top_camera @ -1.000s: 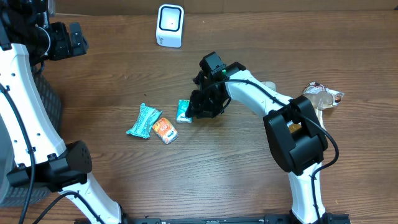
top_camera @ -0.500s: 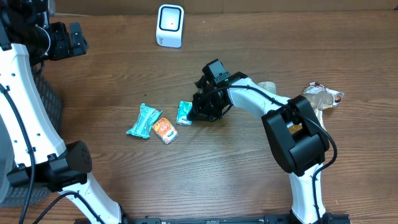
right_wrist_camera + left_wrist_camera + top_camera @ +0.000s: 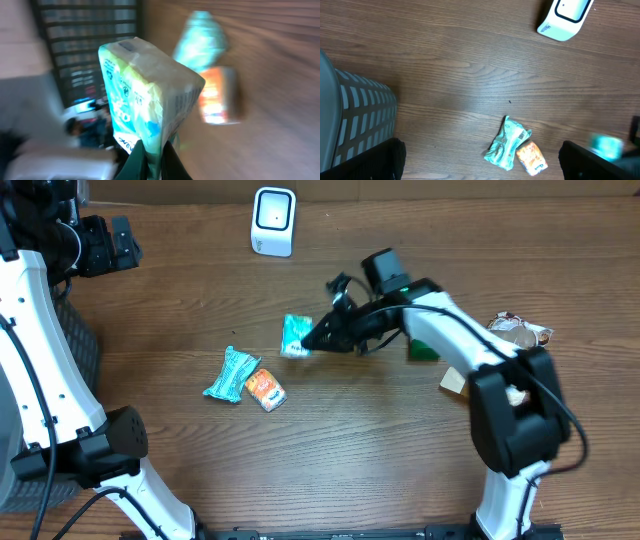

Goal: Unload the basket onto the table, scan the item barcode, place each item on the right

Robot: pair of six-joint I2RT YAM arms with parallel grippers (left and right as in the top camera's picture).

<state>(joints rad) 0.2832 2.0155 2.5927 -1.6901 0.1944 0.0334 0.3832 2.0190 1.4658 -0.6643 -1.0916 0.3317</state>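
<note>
Overhead, my right tool (image 3: 320, 338) clenched on a teal packet (image 3: 296, 336) near the table's (image 3: 350, 480) middle, scanner (image 3: 273, 221) by the far edge, my left tool (image 3: 118, 242) released at the far left, left wrist, I see a green wrapper (image 3: 507, 145) touching an orange pouch (image 3: 532, 158), right wrist, teal packet pinched by its bottom.

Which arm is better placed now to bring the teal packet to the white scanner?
Right. The right gripper is shut on the teal packet; the left gripper is open, empty, far from it.
</note>
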